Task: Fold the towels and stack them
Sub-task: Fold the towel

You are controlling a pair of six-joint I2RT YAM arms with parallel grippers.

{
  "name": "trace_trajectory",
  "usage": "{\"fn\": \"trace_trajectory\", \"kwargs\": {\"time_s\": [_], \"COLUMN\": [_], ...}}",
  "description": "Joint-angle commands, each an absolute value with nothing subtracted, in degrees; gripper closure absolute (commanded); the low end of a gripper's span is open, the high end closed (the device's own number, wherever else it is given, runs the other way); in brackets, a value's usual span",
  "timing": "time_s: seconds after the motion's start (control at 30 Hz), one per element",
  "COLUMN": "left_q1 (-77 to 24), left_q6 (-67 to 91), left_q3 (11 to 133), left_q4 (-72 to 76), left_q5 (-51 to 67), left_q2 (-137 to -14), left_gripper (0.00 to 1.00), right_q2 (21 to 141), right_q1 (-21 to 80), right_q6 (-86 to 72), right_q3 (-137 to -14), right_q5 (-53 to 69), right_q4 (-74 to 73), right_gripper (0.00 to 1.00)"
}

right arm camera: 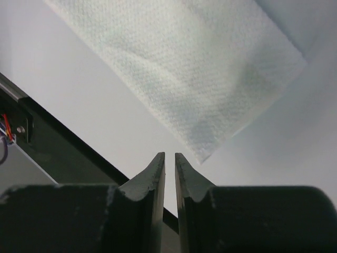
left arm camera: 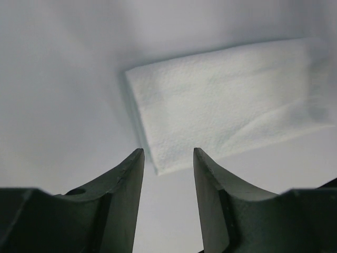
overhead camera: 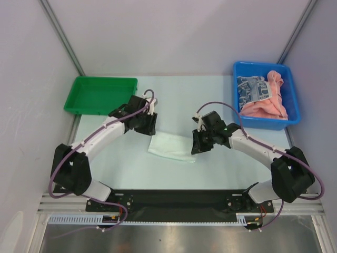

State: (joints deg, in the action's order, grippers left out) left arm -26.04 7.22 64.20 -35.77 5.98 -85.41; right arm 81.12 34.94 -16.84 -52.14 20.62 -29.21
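– Left wrist view: we see the left gripper point(left arm camera: 167, 153) with its jaws parted to a moderate gap and nothing between them. The white towel point(left arm camera: 226, 100) lies flat on the table point(left arm camera: 58, 79), just ahead of the fingertips and off to their right. Its near corner sits between the two tips, a little beyond them.

– Are we touching it?

– We cannot tell contact from this view. The cloth is folded into a neat rectangle, and a doubled edge shows along its left side.

– And the right wrist view?

– There the right gripper point(right arm camera: 169, 155) has its jaws drawn to a narrow slit, not quite together, and empty. One corner of the same towel comes down just to the right of the tips, and the rest of the cloth spreads out ahead of them. A black base rail point(right arm camera: 63, 142) runs slantwise to the left of the fingers.

– From above, where do we stand?

– In the top view the towel lies between our two grippers, one at each end of it, both low over the table. The other towels are well apart from both sets of jaws. A peach towel point(overhead camera: 271, 103) and a patterned towel point(overhead camera: 251, 89), white with blue-grey, lie crumpled in the blue bin point(overhead camera: 263, 67) beyond the right gripper. A green tray point(overhead camera: 100, 80) sits beyond the left gripper.
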Motion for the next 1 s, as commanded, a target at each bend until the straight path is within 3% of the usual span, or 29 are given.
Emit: {"fn": "trace_trajectory", "kwargs": {"time_s": [0.0, 0.13, 0.3, 0.6, 0.97], "left_q1": [-28.30, -28.74, -28.65, -28.74, -28.74], "left_q6": [13.17, 17.74, 22.67, 23.64, 29.61], "left_q3": [61.10, 53.89, 57.83, 64.42, 57.59], "left_q4": [-29.04, -22.95, -27.24, -31.90, -29.63], "left_q5": [13.79, 11.53, 4.40, 0.26, 0.18], "left_q2": [-84.11, -87.00, -95.44, -92.38, -93.08], "left_gripper": [0.52, 0.53, 0.54, 0.50, 0.45], "right_q2": [83.66, 86.13, 85.96, 81.82, 94.83], "right_q1": [35.24, 35.42, 35.33, 32.70, 27.25], "right_q6": [-20.83, -23.46, -24.17, -22.41, -15.82], "right_q3": [-52.57, -47.21, -44.12, -49.83, -52.03], "right_q5": [22.06, 21.10, 17.23, 13.89, 12.04], "right_q4": [-21.82, -13.90, -12.48, -16.70, -7.12], "right_gripper": [0.82, 0.82, 0.84, 0.83, 0.82]}}
